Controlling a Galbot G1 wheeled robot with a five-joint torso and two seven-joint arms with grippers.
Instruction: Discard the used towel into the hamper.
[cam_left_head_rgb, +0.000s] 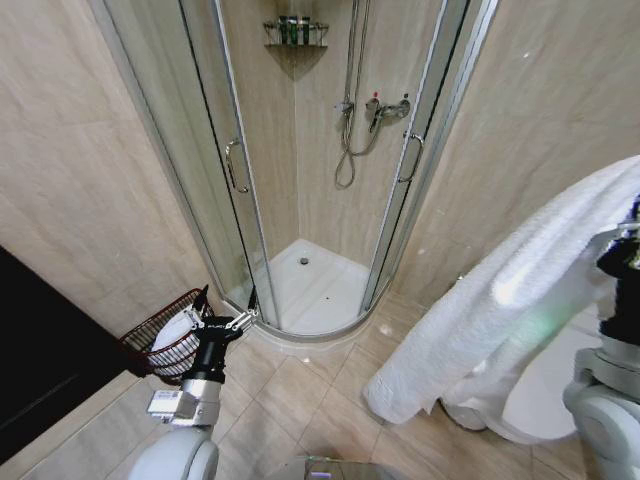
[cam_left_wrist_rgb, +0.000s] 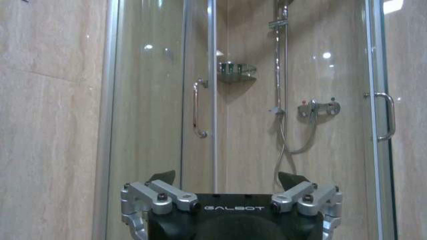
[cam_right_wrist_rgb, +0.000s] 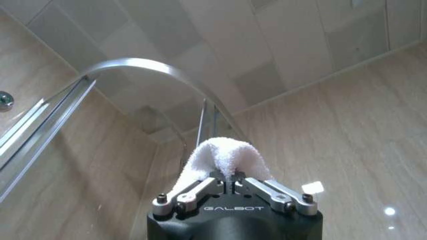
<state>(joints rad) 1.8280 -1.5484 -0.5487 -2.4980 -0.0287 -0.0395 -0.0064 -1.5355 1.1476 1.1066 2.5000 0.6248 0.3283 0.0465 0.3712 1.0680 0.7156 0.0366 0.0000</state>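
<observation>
A big white towel (cam_left_head_rgb: 500, 300) hangs from the upper right down to just above the floor tiles. In the right wrist view my right gripper (cam_right_wrist_rgb: 229, 181) is shut on a fold of the towel (cam_right_wrist_rgb: 223, 152), held high and pointing at the ceiling. The hamper (cam_left_head_rgb: 148, 328), a dark red wire basket with something white inside, stands on the floor at the lower left against the wall. My left gripper (cam_left_head_rgb: 228, 320) hovers just to the right of the hamper's rim. It is open and empty, and its left wrist view (cam_left_wrist_rgb: 228, 179) faces the shower.
A glass corner shower cabin (cam_left_head_rgb: 300, 180) with a white tray (cam_left_head_rgb: 315, 290) stands straight ahead. A white toilet (cam_left_head_rgb: 545, 395) sits at the lower right, partly behind the towel. A dark panel (cam_left_head_rgb: 40, 350) lines the left wall. Bare floor tiles (cam_left_head_rgb: 300, 390) lie between hamper and towel.
</observation>
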